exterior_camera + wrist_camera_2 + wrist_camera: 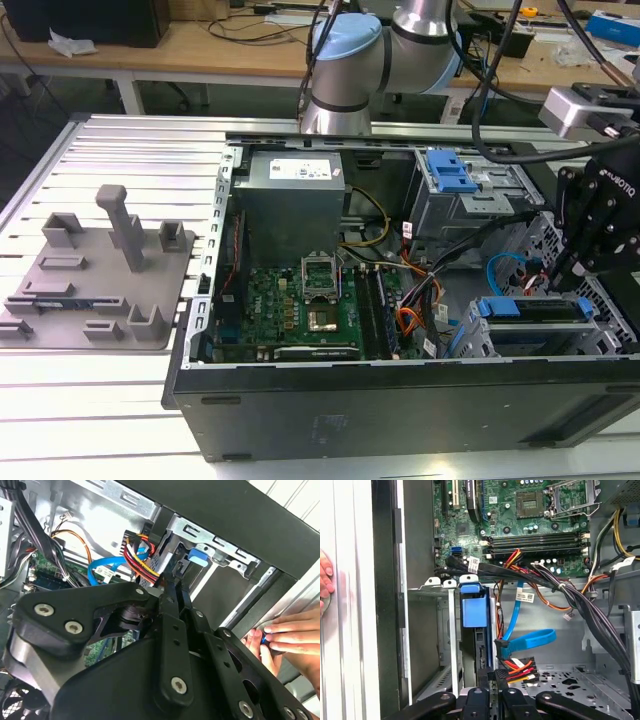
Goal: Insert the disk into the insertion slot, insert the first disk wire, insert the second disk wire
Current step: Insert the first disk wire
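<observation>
The disk (530, 308) lies in the insertion slot (468, 342) at the case's front corner on the exterior view's right, its blue carrier (472, 611) facing inward. My gripper (490, 676) hangs just behind the disk with its fingers closed together. A black connector with red, yellow and black wires (517, 667) sits right against the fingertips; I cannot tell if it is pinched. A blue flat cable (525, 641) loops beside it, its end plug loose near the disk. In the second wrist view the gripper (172, 586) points at the black connector.
A person's hands hold a small thing over the table beside the case. A second bay with a blue latch (450, 170), the power supply (295, 195), the motherboard (300, 305) and thick cable bundles (580, 600) crowd the case. A grey fixture plate (95, 270) lies outside it.
</observation>
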Motion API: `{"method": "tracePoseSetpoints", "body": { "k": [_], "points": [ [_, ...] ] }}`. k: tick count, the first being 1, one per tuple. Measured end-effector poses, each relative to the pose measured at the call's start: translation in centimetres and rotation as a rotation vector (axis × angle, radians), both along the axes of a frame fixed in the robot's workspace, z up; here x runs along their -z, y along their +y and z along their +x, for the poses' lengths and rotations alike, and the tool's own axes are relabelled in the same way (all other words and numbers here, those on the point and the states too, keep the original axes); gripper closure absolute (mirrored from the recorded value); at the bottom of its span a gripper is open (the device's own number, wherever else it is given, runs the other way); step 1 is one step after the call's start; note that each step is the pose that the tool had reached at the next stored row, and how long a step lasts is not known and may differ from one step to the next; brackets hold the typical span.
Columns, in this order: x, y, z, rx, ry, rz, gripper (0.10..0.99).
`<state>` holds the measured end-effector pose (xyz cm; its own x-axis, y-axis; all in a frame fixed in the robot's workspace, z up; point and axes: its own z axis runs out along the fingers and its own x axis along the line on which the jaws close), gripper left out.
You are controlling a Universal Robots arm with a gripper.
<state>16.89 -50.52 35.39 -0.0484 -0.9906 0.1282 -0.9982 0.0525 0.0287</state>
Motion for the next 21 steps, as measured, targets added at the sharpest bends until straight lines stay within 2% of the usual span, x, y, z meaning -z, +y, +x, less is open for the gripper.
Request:
{"method": "tracePoseSetpoints", "body": {
  "k": [2, 7, 17, 21],
  "points": [
    [0.00, -0.05, 0.00, 0.000, -0.0001, 0.003, 0.922],
    [0.00, -0.37, 0.00, 0.000, -0.0004, 0.028, 0.922],
    [0.00, -0.54, -0.01, -0.005, -0.0004, 0.029, 0.922],
    [0.02, -0.58, -0.01, -0.005, 0.0017, 0.029, 0.922]
  ]
}}
